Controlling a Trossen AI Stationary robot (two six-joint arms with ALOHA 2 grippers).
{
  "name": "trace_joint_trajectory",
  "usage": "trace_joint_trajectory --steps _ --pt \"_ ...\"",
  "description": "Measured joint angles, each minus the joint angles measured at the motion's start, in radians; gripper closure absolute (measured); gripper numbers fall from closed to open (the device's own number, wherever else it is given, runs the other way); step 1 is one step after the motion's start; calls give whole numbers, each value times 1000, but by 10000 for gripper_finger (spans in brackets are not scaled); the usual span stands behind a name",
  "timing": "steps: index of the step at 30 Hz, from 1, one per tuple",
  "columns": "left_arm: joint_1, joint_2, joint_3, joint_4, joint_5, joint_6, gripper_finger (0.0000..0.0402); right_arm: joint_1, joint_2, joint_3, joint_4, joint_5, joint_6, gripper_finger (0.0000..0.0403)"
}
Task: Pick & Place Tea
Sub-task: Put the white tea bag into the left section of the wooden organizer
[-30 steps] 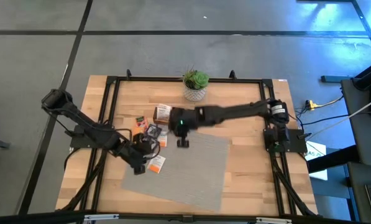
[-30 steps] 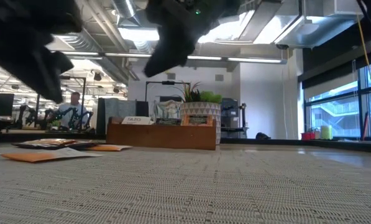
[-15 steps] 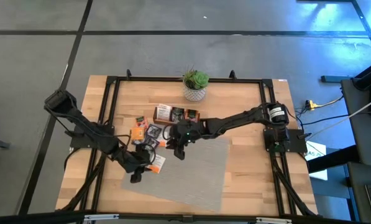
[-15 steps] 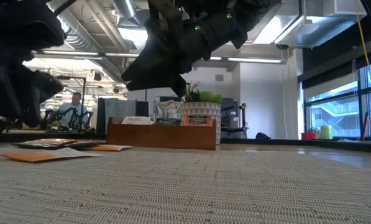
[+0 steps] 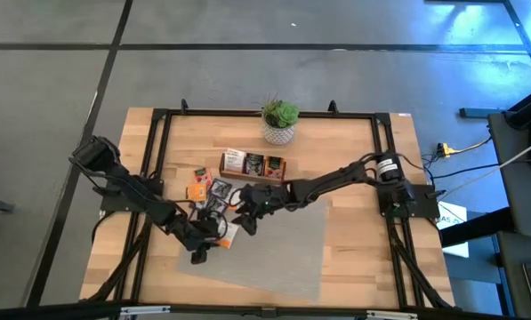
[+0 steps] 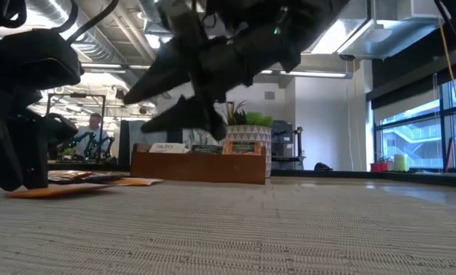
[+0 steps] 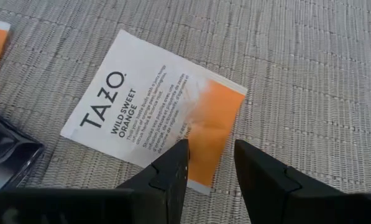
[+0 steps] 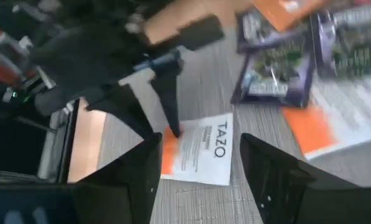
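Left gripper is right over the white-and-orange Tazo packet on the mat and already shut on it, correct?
Not quite. The left gripper is over the Tazo packet on the mat, but its fingers are open, one on each side of the packet's orange end, gripping nothing. The left wrist view shows this.

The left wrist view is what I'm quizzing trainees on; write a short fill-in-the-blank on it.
1. The packet under the left gripper reads TAZO Wild Sweet ____.
2. It lies flat on the grey woven ____.
3. The jaws stand ____, nothing between them.
4. The packet is white and ____.

Missing words: Orange; mat; open; orange
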Motion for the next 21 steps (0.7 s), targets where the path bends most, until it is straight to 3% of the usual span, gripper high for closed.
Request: trace_joint_trajectory --steps 7,21 --pt "-18 4 -1 1 -26 22 274 -2 79 13 3 -53 149 201" --pt "-26 6 -2 5 -59 66 274 -2 124 13 -31 -79 260 239"
